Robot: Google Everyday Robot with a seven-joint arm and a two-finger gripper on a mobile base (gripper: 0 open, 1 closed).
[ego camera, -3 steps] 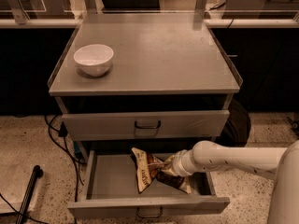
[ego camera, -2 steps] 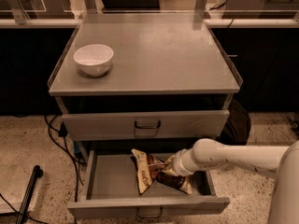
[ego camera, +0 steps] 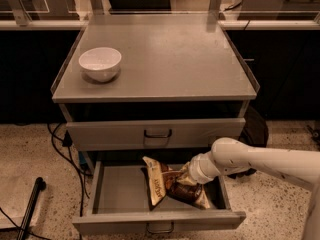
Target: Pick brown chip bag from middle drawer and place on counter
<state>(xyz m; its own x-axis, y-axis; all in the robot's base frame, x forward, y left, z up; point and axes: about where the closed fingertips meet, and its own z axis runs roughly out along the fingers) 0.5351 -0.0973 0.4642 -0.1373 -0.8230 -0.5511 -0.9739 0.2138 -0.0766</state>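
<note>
Pincer (ego camera: 181, 176) down in the open middle drawer (ego camera: 117, 196), at the brown chip bag (ego camera: 159, 186).
White arm (ego camera: 260, 160) reaches in from the right, and its pincer meets the bag's upper right part; it is pinching. The bag is being lifted off the drawer floor, right of centre, cream end to the left. The drawer above (ego camera: 120, 133) is closed. A white bowl (ego camera: 100, 63) stands at the worktop (ego camera: 170, 59) left.

text: dark lettering along the cream side of the brown chip bag (ego camera: 169, 187), too small to read | other text, labels, numbers: none readable | gripper (ego camera: 182, 176): at the bag, low inside the open middle drawer (ego camera: 116, 196)
</note>
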